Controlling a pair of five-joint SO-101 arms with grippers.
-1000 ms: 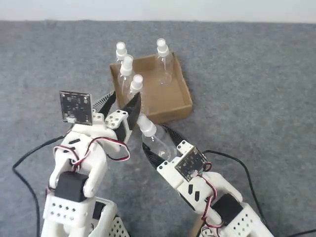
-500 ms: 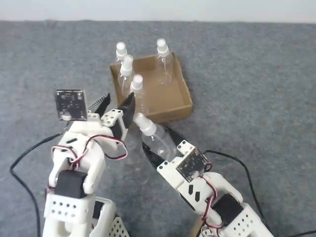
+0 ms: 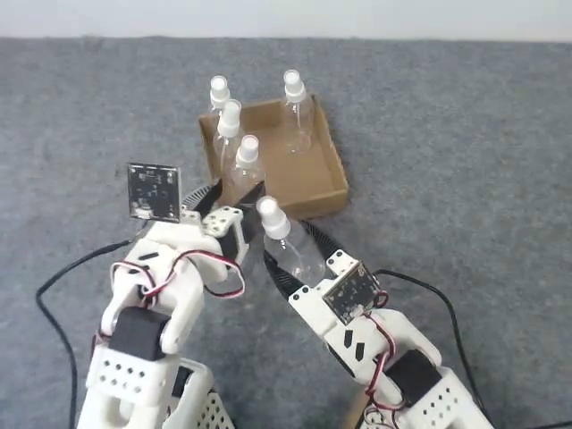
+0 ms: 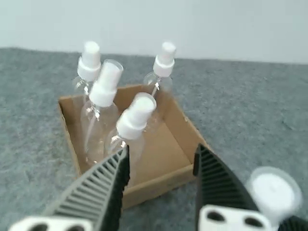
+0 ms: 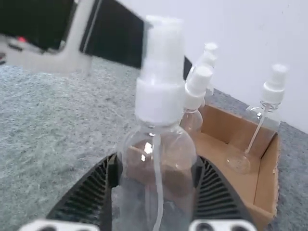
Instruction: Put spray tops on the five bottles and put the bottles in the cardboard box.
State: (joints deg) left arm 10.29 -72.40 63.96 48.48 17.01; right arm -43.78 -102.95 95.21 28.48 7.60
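The left hand (image 3: 234, 195) gapes wide at the near-left corner of the cardboard box (image 3: 338, 170), so the capped bottle (image 3: 284, 243) clamped in the right hand (image 3: 290, 257), just before the near wall, might clip it going in. Could also topple the nearest bottle (image 3: 248, 163) standing inside the box.

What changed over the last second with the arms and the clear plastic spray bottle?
The right gripper, shut on the clear plastic spray bottle, brought it slightly more upright, just short of the brown cardboard box. The left gripper, open and empty, shifted toward that bottle. The four other capped bottles stayed put.
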